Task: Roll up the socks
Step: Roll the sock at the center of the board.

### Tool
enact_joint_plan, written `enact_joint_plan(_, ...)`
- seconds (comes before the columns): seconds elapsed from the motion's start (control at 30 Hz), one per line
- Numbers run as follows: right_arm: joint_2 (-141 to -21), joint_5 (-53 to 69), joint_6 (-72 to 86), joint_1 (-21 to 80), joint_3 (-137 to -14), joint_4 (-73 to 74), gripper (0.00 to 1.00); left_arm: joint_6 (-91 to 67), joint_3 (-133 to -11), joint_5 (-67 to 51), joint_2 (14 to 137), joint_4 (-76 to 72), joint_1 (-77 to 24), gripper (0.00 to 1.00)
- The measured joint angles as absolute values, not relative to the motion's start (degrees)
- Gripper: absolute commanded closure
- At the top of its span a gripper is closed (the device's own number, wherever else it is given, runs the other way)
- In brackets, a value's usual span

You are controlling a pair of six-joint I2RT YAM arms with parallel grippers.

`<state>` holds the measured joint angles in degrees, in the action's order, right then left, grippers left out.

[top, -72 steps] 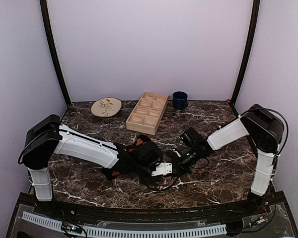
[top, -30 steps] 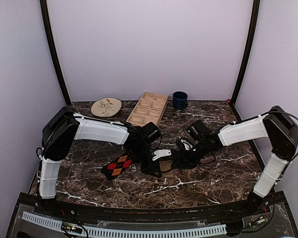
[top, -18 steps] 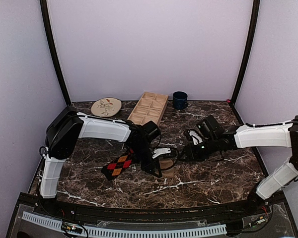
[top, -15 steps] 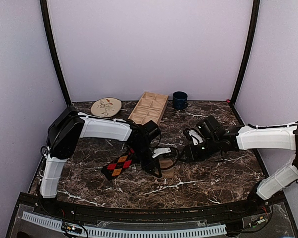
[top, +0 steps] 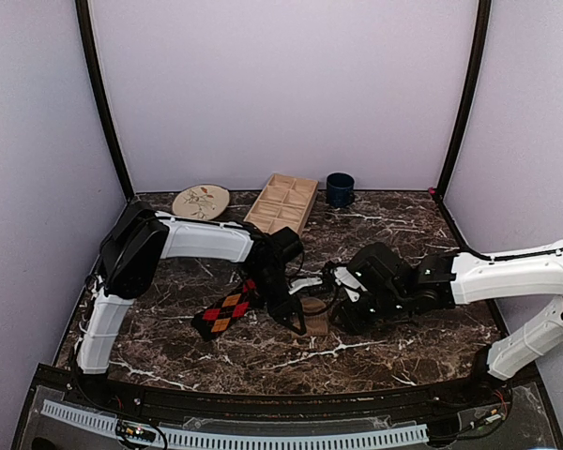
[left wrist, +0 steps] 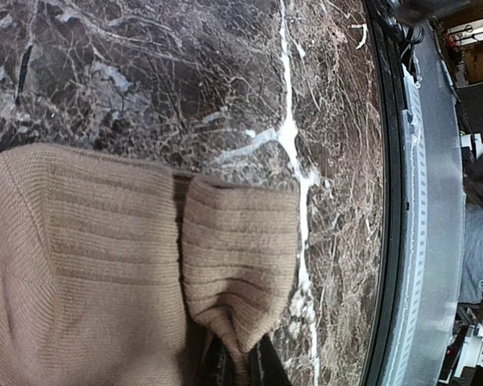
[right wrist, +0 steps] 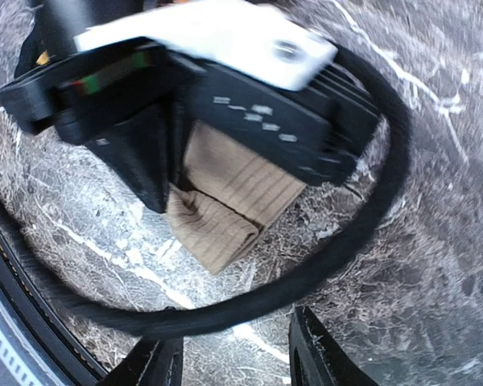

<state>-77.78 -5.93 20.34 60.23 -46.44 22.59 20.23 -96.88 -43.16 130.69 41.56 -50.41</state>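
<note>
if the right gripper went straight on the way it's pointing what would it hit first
Most likely the looped black cable, which crosses just ahead of the open right gripper. Beyond it lies the folded tan ribbed sock. Depth is unclear, so the fingers might pass under the cable.

The left gripper (top: 296, 324) hides most of the tan sock (top: 318, 322).

Top external: high, far back, looking down. Both wrist views close, facing down, sharing the ribbed tan-beige fabric sock (left wrist: 121, 265) at left gripper (left wrist: 240, 366).
</note>
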Motion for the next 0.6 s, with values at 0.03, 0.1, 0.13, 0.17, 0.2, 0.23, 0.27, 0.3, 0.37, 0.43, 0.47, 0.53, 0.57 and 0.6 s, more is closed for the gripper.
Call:
enact_joint_plan(0.03, -77.8, -7.0, 19.7, 61.0, -47.0, 23.0, 0.56, 20.2, -97.3, -43.6, 131.0, 42.0, -50.3, 0.95)
enact_joint_plan(0.1, -77.9, -8.5, 18.4, 62.3, -47.7, 23.6, 0.56, 20.1, -98.0, -44.5, 131.6, 42.8, -50.0, 0.95)
enact_joint_plan(0.13, -78.1, -9.3, 17.7, 63.0, -48.2, 23.8, 0.56, 20.1, -98.4, -45.1, 132.0, 43.2, -49.9, 0.95)
enact_joint_plan(0.17, -78.3, -9.8, 17.2, 63.1, -48.5, 23.9, 0.56, 20.1, -98.7, -45.5, 132.3, 43.5, -49.7, 0.95)
enact_joint_plan(0.2, -78.8, -10.4, 16.4, 64.1, -49.0, 24.1, 0.56, 20.1, -99.0, -45.9, 132.6, 43.9, -49.6, 0.95)
enact_joint_plan(0.23, -79.5, -10.8, 15.7, 64.6, -49.4, 24.1, 0.56, 20.1, -99.3, -46.2, 132.9, 44.2, -49.6, 0.95)
enact_joint_plan(0.27, -80.3, -11.1, 15.1, 65.0, -49.8, 24.2, 0.55, 20.1, -99.7, -46.6, 133.2, 44.6, -49.3, 0.95)
enact_joint_plan(0.3, -81.2, -11.3, 14.4, 65.5, -50.2, 24.2, 0.55, 20.0, -100.1, -47.0, 133.5, 45.1, -49.3, 0.95)
enact_joint_plan(0.37, -82.8, -11.4, 13.1, 66.3, -50.9, 24.4, 0.55, 19.9, -100.6, -47.6, 134.0, 45.7, -49.0, 0.95)
enact_joint_plan(0.43, -84.4, -11.4, 11.9, 67.0, -51.4, 24.5, 0.55, 19.7, -101.4, -48.1, 134.6, 46.5, -48.7, 0.95)
enact_joint_plan(0.47, -85.2, -11.4, 11.2, 67.3, -51.8, 24.6, 0.54, 19.7, -101.7, -48.5, 134.8, 46.9, -48.6, 0.95)
enact_joint_plan(0.53, -86.4, -11.4, 10.1, 67.7, -52.2, 24.7, 0.53, 19.7, -102.2, -49.1, 135.3, 47.5, -48.4, 0.96)
enact_joint_plan(0.57, -87.1, -11.4, 9.4, 67.8, -52.5, 24.7, 0.53, 19.7, -102.3, -49.4, 135.4, 47.6, -48.2, 0.96)
enact_joint_plan(0.6, -87.7, -11.4, 8.9, 67.8, -52.7, 24.8, 0.53, 19.7, -102.3, -49.6, 135.5, 47.7, -48.1, 0.96)
